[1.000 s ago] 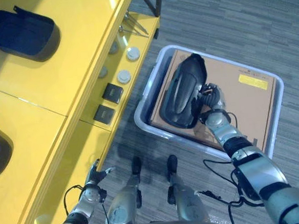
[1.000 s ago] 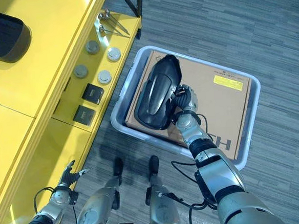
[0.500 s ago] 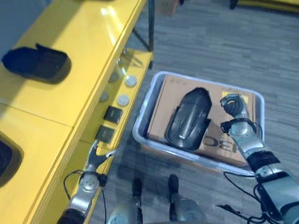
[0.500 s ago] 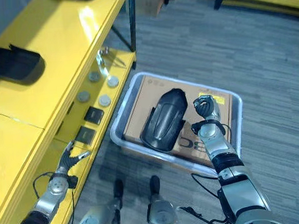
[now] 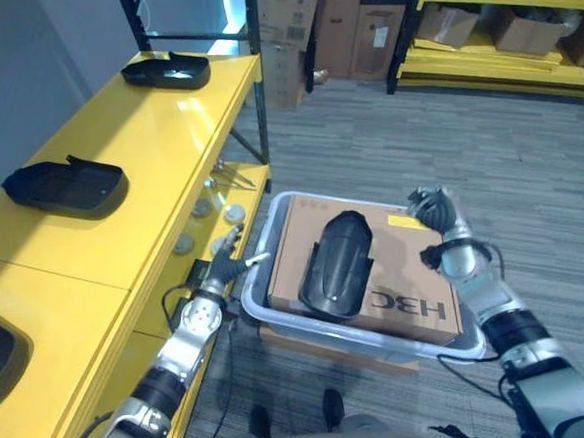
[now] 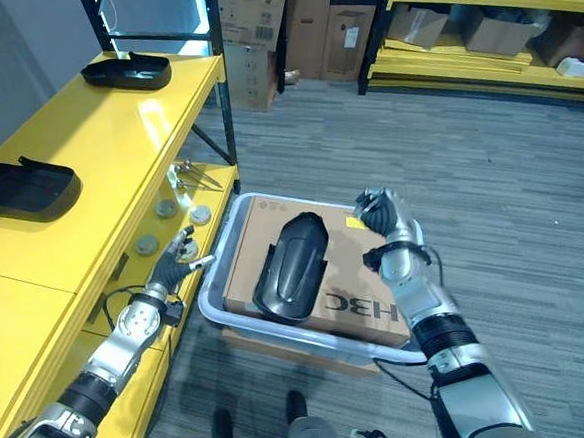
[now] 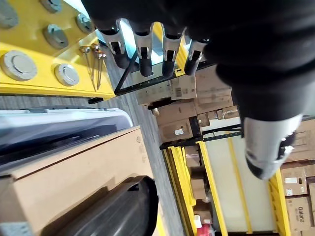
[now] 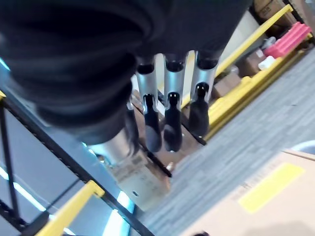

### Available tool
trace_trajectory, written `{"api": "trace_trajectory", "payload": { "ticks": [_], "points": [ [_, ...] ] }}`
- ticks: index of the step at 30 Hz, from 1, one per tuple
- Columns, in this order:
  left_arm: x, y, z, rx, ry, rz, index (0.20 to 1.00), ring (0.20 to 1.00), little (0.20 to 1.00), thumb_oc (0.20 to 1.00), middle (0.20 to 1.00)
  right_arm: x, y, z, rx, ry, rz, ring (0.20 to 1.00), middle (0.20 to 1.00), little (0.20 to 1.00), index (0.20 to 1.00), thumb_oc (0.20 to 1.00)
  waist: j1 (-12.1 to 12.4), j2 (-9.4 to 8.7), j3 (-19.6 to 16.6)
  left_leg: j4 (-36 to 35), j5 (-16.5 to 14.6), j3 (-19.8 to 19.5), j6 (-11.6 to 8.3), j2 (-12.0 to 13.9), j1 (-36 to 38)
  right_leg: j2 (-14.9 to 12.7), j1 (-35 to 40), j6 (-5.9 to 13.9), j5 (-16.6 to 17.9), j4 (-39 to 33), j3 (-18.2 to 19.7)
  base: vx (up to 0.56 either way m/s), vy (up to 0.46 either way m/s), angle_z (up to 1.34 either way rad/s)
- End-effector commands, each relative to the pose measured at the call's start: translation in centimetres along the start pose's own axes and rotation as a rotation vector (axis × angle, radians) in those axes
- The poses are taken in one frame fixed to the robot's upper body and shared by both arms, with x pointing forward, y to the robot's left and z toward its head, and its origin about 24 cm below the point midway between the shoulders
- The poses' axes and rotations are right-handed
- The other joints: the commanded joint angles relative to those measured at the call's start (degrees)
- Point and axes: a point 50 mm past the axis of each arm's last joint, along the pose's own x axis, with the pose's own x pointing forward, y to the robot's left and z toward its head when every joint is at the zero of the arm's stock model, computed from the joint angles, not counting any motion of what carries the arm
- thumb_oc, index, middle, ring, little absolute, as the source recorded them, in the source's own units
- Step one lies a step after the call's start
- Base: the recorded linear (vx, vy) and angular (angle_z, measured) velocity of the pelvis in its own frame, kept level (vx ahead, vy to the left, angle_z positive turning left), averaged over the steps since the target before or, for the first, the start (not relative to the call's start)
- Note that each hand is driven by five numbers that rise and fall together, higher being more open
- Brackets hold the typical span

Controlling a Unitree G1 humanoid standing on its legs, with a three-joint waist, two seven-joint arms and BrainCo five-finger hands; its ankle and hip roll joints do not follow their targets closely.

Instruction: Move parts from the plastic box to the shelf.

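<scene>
A grey plastic box point(image 5: 269, 323) stands on a carton beside the yellow shelf point(image 5: 138, 160). Inside it lies a brown carton point(image 5: 418, 305) with a long black moulded part point(image 5: 333, 266) resting on top. My left hand point(image 5: 221, 274) is open, its straight fingers point(image 7: 145, 49) by the box's left rim and not touching it. Above the carton's right side my right hand point(image 6: 380, 211) hangs empty, with its fingers point(image 8: 170, 108) relaxed. Black parts point(image 5: 66, 187) point(image 5: 167, 72) lie on the shelf top.
On the lower shelf level lie round grey discs point(image 7: 17, 64) and thin metal tools point(image 5: 231, 173). Cartons point(image 5: 343, 20) and yellow racks point(image 5: 500, 34) stand at the back. Grey carpet floor point(image 5: 367, 144) lies open beyond the box.
The camera has tilted up. My right hand has left the black part and risen over the carton's right side. My left hand has come up to the box's left rim.
</scene>
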Motion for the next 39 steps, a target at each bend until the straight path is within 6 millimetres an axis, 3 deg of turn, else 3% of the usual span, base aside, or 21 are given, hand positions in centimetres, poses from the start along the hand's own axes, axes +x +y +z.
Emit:
{"api": "trace_trajectory", "payload": {
  "ticks": [1, 10, 19, 27, 31, 33, 39],
  "points": [
    [-0.2, 0.7, -1.1, 0.052, 0.03, 0.018, 1.0, 1.0, 1.0, 1.0, 1.0, 1.0, 0.0, 0.8, 0.021, 0.011, -0.092, 1.0, 1.0, 1.0, 1.0, 1.0, 2.4, -1.08, -1.5, 0.0, -1.5, 1.0, -2.82, 3.1, -0.2, -3.5, 2.6, 4.47, -4.8, 0.6, 1.4, 0.0, 0.0, 0.0],
    [-3.9, 0.5, -7.9, 0.104, 0.321, 0.026, 1.0, 1.0, 1.0, 1.0, 1.0, 0.4, 4.7, -0.4, 0.141, 0.219, -0.053, 1.0, 1.0, 1.0, 1.0, 1.0, 4.0, 0.02, 1.4, 0.0, -1.4, 0.2, -2.65, 2.8, -2.0, -3.7, 1.4, 4.68, -4.4, 0.3, 0.8, -0.02, 0.016, 0.08],
    [-7.9, -0.2, -13.8, -0.029, 0.641, 0.119, 1.0, 1.0, 1.0, 1.0, 1.0, -0.4, 6.0, -0.6, 0.113, 0.251, -0.066, 1.0, 1.0, 1.0, 1.0, 1.0, 4.3, 0.95, 4.5, 0.0, -0.2, -0.6, -2.64, 2.3, -5.1, -4.1, -1.5, 4.76, -3.4, 0.7, 0.4, -0.03, 0.015, 0.04],
    [-11.6, 0.2, -17.2, 0.097, 0.863, 0.173, 1.0, 1.0, 1.0, 1.0, 1.0, -2.4, 6.4, -1.8, 0.121, 0.274, -0.139, 1.0, 1.0, 1.0, 1.0, 1.0, 3.6, 1.64, 5.7, 0.0, -0.1, -0.4, -2.6, 2.0, -6.1, -4.5, -2.6, 5.02, -3.2, 0.8, 0.3, 0.01, 0.009, 0.02],
    [-12.5, 0.5, -17.8, 0.152, 0.909, 0.179, 1.0, 1.0, 1.0, 1.0, 1.0, -3.4, 7.3, -2.2, 0.176, 0.308, -0.13, 1.0, 1.0, 1.0, 1.0, 1.0, 3.3, 1.78, 6.1, 0.0, -0.1, -0.2, -2.63, 2.0, -6.2, -4.6, -2.9, 5.07, -3.1, 0.8, 0.4, 0.0, 0.001, -0.01],
    [-12.7, 0.6, -17.9, 0.167, 0.917, 0.172, 1.0, 1.0, 1.0, 1.0, 1.0, -3.9, 8.5, -2.0, 0.22, 0.319, -0.06, 0.2, 0.2, 0.2, 0.2, 0.2, 3.4, 1.72, 6.1, 0.0, -0.2, -0.1, -2.65, 2.1, -6.3, -4.6, -3.0, 5.08, -3.0, 0.7, 0.5, 0.01, 0.001, -0.06],
    [-11.9, 0.6, -17.4, 0.17, 0.876, 0.176, 1.0, 1.0, 1.0, 1.0, 1.0, -5.3, 10.8, -3.0, 0.28, 0.413, 0.085, 0.2, 0.2, 0.2, 0.2, 0.2, 3.4, 1.51, 5.9, 0.0, -0.1, -0.2, -2.79, 2.2, -6.3, -4.7, -2.7, 4.98, -3.0, 0.4, 0.2, 0.0, -0.001, -0.02]
  ]
}}
